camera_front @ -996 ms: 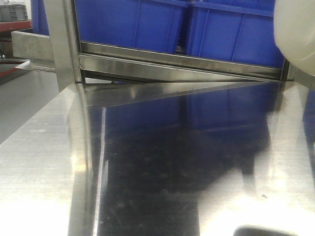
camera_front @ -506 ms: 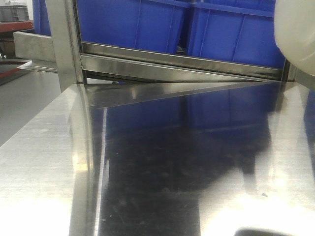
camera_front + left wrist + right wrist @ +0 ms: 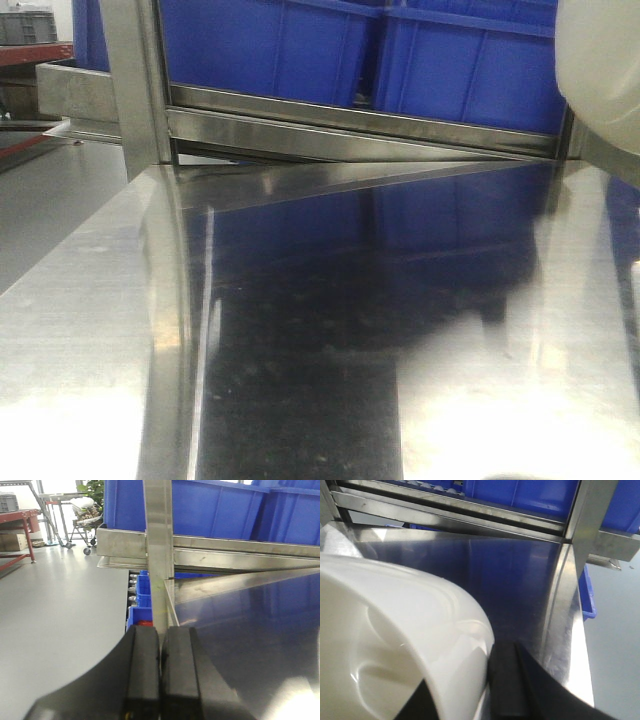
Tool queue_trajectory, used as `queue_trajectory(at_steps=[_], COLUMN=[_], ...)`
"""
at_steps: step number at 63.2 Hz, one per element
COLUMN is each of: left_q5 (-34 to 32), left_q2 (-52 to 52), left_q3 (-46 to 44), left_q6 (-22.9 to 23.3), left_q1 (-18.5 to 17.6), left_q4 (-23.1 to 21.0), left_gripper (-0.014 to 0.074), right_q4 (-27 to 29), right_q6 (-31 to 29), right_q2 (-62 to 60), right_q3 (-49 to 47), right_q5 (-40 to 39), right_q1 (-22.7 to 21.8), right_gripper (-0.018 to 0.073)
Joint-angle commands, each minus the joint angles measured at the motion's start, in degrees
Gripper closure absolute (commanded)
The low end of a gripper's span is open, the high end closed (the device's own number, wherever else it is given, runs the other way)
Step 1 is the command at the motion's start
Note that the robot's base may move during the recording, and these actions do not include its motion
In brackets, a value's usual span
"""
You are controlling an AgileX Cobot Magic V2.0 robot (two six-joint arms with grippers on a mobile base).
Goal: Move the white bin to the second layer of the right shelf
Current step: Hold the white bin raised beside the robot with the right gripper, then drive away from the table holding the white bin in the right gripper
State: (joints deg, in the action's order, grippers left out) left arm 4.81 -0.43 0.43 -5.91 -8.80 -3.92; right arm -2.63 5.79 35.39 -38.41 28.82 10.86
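The white bin [image 3: 600, 60] hangs at the upper right of the front view, lifted off the steel table [image 3: 300, 350]. In the right wrist view the white bin [image 3: 395, 630] fills the lower left, and my right gripper [image 3: 465, 665] is shut on its rim, one black finger [image 3: 507, 680] outside the wall and the other inside. My left gripper [image 3: 160, 635] is shut with nothing between its pads, hovering by the table's left edge. A rack level with a steel front lip [image 3: 350, 125] runs behind the table; I cannot tell whether it is the right shelf second layer.
Blue crates [image 3: 270, 45] stand in a row on the rack level behind the table. A steel upright post [image 3: 135, 90] rises at the table's far left corner, and another post [image 3: 590, 515] at its right. Grey floor [image 3: 60, 610] lies to the left, with red benches far off.
In the front view the left post and the rack's left end have slid slightly to the right, the right post slightly to the left. The dark shape at the bottom edge has almost left the frame. The bin stays at the upper right.
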Motion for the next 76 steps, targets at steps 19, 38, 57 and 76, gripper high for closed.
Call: queue_trajectory(at_steps=[19, 38, 57, 76], left_q5=[-4.81, -4.81, -4.81, -4.81], left_q2=[-0.80, -0.80, -0.80, -0.80], left_q3=[2.11, 2.11, 2.11, 2.11], left_q6=[0.20, 0.20, 0.20, 0.20], left_q1=[-0.32, -0.32, -0.32, -0.32], left_q4=[-0.31, -0.31, -0.31, -0.31], left_gripper=[0.0512, 0.0512, 0.0512, 0.0512], right_q4=[0.10, 0.10, 0.10, 0.10], right_q6=[-0.09, -0.09, -0.09, -0.09], right_q2=[-0.18, -0.18, -0.18, -0.18], right_q3=[-1.88, -1.88, -1.88, -1.88], right_q5=[-6.10, -6.10, -6.10, -6.09], right_q1=[-0.38, -0.38, -0.38, -0.38], right_gripper=[0.0503, 0.0503, 0.0503, 0.0502])
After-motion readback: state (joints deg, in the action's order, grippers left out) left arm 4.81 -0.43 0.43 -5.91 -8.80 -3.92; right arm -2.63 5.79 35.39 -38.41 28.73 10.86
